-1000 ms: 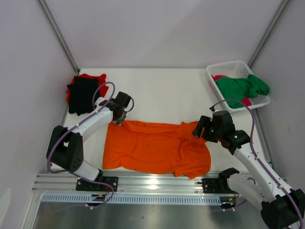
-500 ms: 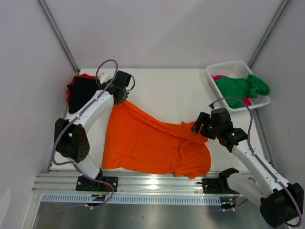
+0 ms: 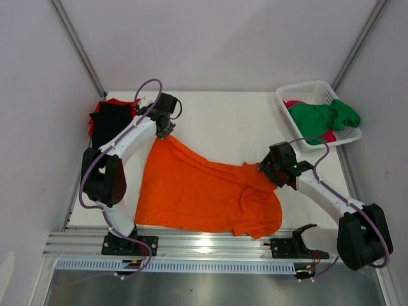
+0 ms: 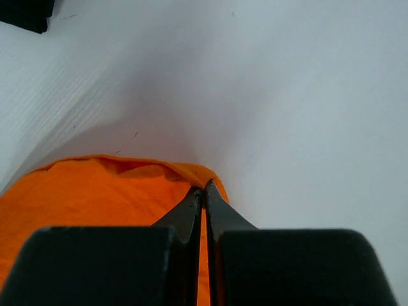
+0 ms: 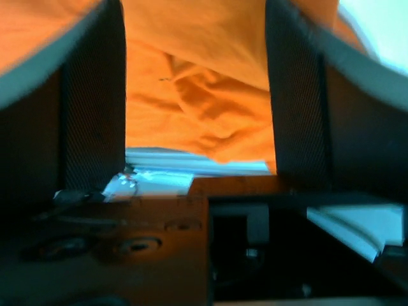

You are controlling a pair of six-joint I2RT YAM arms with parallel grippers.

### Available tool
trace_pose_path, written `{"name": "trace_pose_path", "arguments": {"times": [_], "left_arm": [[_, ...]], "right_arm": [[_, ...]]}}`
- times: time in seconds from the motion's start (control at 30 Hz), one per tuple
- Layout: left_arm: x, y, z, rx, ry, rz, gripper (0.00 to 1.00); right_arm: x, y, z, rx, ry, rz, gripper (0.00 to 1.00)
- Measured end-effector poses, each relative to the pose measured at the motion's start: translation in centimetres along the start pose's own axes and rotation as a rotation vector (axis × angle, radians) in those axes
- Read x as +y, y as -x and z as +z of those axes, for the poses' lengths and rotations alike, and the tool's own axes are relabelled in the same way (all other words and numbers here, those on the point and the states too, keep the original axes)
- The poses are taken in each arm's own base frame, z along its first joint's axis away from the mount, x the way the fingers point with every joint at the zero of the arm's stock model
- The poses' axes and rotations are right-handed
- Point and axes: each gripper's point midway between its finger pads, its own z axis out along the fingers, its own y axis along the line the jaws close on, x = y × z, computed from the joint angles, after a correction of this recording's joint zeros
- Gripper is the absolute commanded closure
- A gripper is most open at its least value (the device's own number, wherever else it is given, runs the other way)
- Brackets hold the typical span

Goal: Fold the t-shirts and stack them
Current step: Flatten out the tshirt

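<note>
A white lattice basket (image 3: 305, 87) sits at the far right corner of the white table (image 3: 223, 124), an aluminium rail (image 3: 210, 244) runs along the near edge, and pale walls (image 3: 210, 44) enclose the workspace.

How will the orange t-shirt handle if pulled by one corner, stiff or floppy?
Probably floppy: the orange t-shirt stretches into a peak where the left hand pinches its corner, the rest lying wrinkled. Likely light: a fingertip pinch seems to hold it. It may drag and bunch on the table rather than slide flat.
</note>
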Motion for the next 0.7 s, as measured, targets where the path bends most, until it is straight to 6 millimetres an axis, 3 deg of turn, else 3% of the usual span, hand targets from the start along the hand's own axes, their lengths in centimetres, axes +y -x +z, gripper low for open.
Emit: {"name": "trace_pose_path", "arguments": {"times": [0.1,0.3,0.5,0.7], "left_arm": [[0.5,-0.2,0.3,0.004,0.008,0.015,0.99],[2.7,-0.4,1.2,0.016,0.051,0.046,0.99],[3.8,-0.2,1.4,0.015,0.064,0.065,0.99],[4.7,-0.9,1.8,0.03,0.085,0.085,0.99]], "right_arm": [[-1.4,0.4,1.8,-0.03,-0.107,0.04,0.3],[-0.9,2.6,2.8,-0.125,-0.16,0.123,0.3],[-1.6,3.9,2.1,-0.208,-0.221,0.204,0.29],[-2.8,4.4,0.0,-0.25,-0.266,0.311,0.29]]}}
